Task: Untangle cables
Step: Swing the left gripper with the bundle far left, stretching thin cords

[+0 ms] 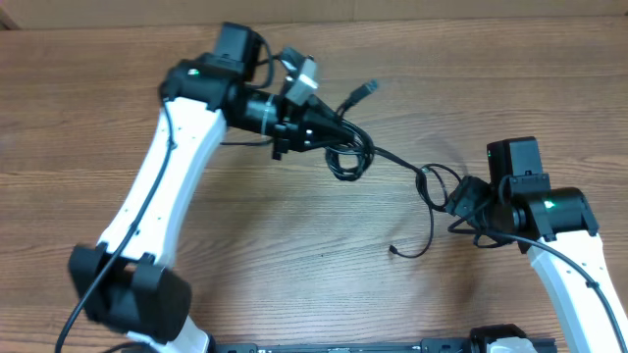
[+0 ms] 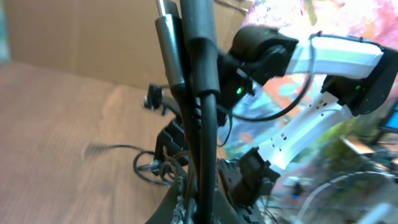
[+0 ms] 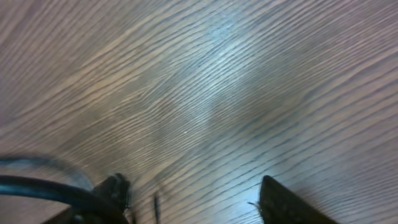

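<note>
Overhead view: the cables (image 1: pixel 345 157) are bunched above the tabletop (image 1: pixel 294 250), clamped by the closed left tool (image 1: pixel 329 137). The right tool (image 1: pixel 458 204) is spread wide, empty. Separation is in hand; a loose loop must be gripped next.

The cables (image 1: pixel 345 157) hang above the table (image 1: pixel 294 265) between left gripper (image 1: pixel 332 134) and right gripper (image 1: pixel 459 202); bunched toward the left.

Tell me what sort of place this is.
Probably a robotics lab or test bench: a white-and-black left arm and right arm reach over a wood-grain table, thin black cables hang looped above it, and plain cardboard stands behind.
</note>
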`<control>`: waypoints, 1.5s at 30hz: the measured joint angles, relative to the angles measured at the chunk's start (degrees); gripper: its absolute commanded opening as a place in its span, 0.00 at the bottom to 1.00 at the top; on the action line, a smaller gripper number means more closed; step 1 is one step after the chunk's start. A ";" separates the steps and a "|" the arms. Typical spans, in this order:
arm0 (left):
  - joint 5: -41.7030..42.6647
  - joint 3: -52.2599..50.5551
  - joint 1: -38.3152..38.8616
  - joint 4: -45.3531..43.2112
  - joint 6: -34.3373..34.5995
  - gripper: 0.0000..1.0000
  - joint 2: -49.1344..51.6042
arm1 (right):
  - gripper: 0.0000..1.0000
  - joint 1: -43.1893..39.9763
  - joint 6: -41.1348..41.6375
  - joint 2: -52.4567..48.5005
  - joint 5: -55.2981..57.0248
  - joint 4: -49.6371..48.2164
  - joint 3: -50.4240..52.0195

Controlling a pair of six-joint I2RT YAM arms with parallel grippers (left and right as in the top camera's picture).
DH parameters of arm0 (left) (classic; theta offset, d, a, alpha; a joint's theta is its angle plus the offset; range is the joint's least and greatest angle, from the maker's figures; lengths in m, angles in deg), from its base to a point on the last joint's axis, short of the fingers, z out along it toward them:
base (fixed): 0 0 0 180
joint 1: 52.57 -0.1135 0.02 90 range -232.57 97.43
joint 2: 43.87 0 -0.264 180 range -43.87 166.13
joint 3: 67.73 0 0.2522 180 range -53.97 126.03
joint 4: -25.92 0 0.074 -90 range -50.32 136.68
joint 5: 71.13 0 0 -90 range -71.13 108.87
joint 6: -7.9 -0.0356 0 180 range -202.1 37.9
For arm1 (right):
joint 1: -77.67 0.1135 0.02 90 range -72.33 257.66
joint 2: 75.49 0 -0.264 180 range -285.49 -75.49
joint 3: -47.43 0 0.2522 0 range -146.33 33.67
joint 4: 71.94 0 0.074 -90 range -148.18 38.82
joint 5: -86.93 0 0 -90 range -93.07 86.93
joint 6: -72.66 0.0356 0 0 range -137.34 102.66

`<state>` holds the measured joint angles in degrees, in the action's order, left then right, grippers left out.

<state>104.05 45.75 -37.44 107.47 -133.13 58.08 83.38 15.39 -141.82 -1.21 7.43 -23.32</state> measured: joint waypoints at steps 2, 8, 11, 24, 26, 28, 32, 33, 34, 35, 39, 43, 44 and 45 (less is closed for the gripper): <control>0.35 0.00 -1.79 -0.02 0.00 0.04 -2.64 | 0.71 -0.02 0.00 -0.50 1.05 0.13 0.00; 1.25 0.00 -7.23 0.02 0.33 0.04 -9.70 | 0.72 -0.02 0.07 -0.98 2.14 0.15 0.00; 1.40 0.00 -8.76 0.07 0.52 0.04 -10.80 | 0.80 -0.02 0.09 -0.98 2.45 0.17 0.00; 1.84 0.00 -13.90 -0.31 2.01 0.04 -11.52 | 1.00 -0.02 0.04 -0.98 4.15 0.39 0.00; 1.86 0.00 -15.15 -0.28 2.78 0.04 -11.54 | 1.00 -0.02 0.07 -0.98 4.11 0.33 0.00; 1.88 0.00 -16.72 -0.31 3.34 0.04 -11.54 | 1.00 -0.04 0.02 -0.98 4.15 0.13 0.07; 2.14 0.00 -20.24 -0.22 5.20 0.04 -11.54 | 1.00 0.00 0.04 -0.98 4.09 -0.04 0.48; 2.27 0.00 -21.14 -0.24 5.75 0.04 -11.54 | 1.00 0.00 0.04 -0.98 4.09 -0.04 0.48; 2.32 0.00 -21.88 -0.24 6.14 0.04 -11.54 | 1.00 0.00 0.02 -0.98 4.09 -0.02 0.48; 2.32 0.00 -22.86 -0.26 6.58 0.04 -11.54 | 1.00 0.00 0.04 -0.98 4.09 -0.02 0.48; 2.38 0.00 -25.90 -0.13 8.59 0.04 -11.54 | 1.00 0.00 0.00 -0.98 3.65 -0.17 0.48; 2.56 0.00 -28.74 -0.13 10.16 0.04 -11.54 | 1.00 0.02 0.02 -0.98 3.48 -0.15 0.48; 2.60 0.00 -29.73 -0.09 10.56 0.04 -11.54 | 1.00 0.00 0.04 -0.98 3.50 -0.15 0.48; 2.67 0.00 -30.67 -0.09 10.73 0.04 -11.54 | 1.00 0.00 0.04 -0.98 3.45 -0.24 0.48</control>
<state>106.72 45.75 -68.10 107.38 -122.40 46.54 83.38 15.44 -142.80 2.25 7.19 -22.84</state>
